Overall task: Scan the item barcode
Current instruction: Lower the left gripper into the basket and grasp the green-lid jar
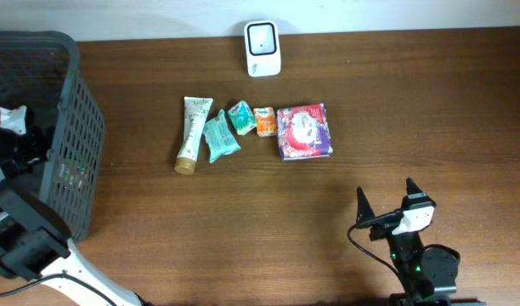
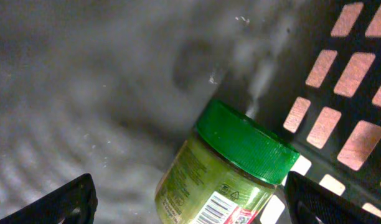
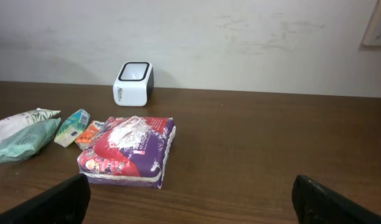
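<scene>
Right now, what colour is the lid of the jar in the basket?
The lid is bright green; it shows best in the left wrist view.

Overhead looks straight down at the table (image 1: pixel 243 221). Left wrist sits close inside the basket (image 2: pixel 284 87). Right wrist looks low across the table, sharing the scanner (image 3: pixel 133 83) with overhead.

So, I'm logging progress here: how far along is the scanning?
Done: unclear; a row of items lies by the scanner. In hand: the open left tool hovers over a green-lidded jar in the basket, not gripping. Left: grasp it, show its barcode to the scanner.
</scene>
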